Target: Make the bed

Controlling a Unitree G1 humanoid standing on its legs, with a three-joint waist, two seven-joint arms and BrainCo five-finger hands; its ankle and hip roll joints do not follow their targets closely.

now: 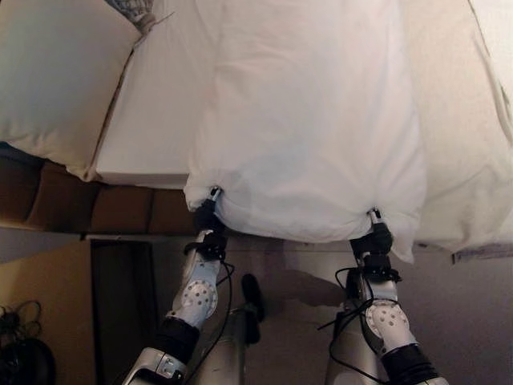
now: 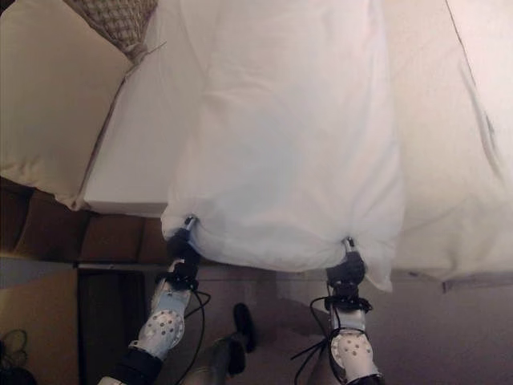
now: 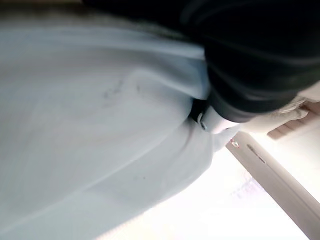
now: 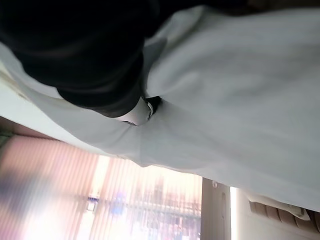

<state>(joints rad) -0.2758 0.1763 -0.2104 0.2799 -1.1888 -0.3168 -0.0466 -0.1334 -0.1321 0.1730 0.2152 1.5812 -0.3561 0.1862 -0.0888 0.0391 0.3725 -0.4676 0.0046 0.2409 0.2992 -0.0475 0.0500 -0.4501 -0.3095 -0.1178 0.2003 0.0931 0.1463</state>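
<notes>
A white duvet [image 1: 309,120] hangs and spreads over the bed [image 1: 148,120], its near hem bunched at two places where the robot's hands meet it. The left hand [image 1: 208,210] sits at the hem's left corner and the right hand [image 1: 377,228] at the hem's right part, just short of the right corner, which droops a little lower past it. At each hand the cloth puckers and gathers tightly, with folds running away from that spot. In the left wrist view the dark cover and a silver finger [image 3: 212,120] press into the pale cloth, which wraps over the rest; in the right wrist view a silver finger [image 4: 135,114] likewise disappears into a crease. The fingers are buried in the fabric, and both hands clamp it. Beyond the left hand lies the bare white mattress sheet, and further left a cream pillow [image 1: 56,76] leans over the bed's brown frame [image 1: 96,210].
</notes>
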